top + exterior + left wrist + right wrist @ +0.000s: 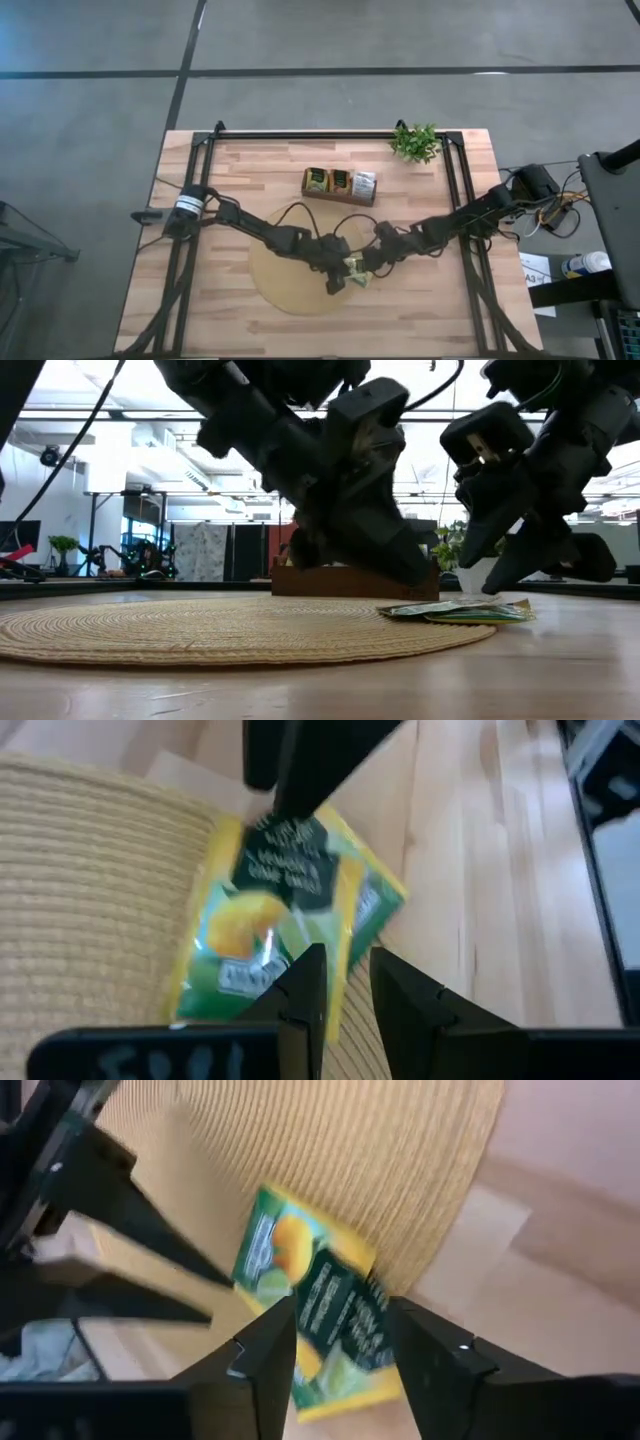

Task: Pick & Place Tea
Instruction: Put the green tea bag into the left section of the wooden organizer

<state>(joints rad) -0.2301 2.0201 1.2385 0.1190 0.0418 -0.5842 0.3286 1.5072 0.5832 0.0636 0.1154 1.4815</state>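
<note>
Lower centre of the high view: both grippers meet at the right edge of the round woven mat (290, 275). Left gripper (333, 282) reaches in from the left, right gripper (372, 268) from the right, and the tea sachets (356, 272) lie between them, half on the mat's rim and half on the wooden table (440, 310).

Left wrist view: left gripper (345, 985) has its fingers (300, 1005) a narrow gap apart, nothing pinched, hovering over the near edge of a yellow-green sachet (265, 920) with a lemon print. The dark shape over the sachet's far end looks like the other arm's finger.

Right wrist view: right gripper (340, 1335) has its fingers (265, 1350) spread, straddling the same kind of yellow-green sachet (315, 1305) without closing on it. That sachet sits across the mat (330, 1170) edge, partly on bare wood.

Low view, right of centre: a thin flat stack of sachets (460, 610) rests on the mat (200, 628) rim, green one on top. Right gripper (515, 560) hangs just above the stack; left gripper (400, 555) angles down just left of it. Whether either tip touches the stack, cannot tell.

Farther back, upper centre of the high view: dark brown three-compartment tray (340, 184) holding sachets in each compartment. Behind it, upper right of the tabletop, small green plant (415, 142).
</note>
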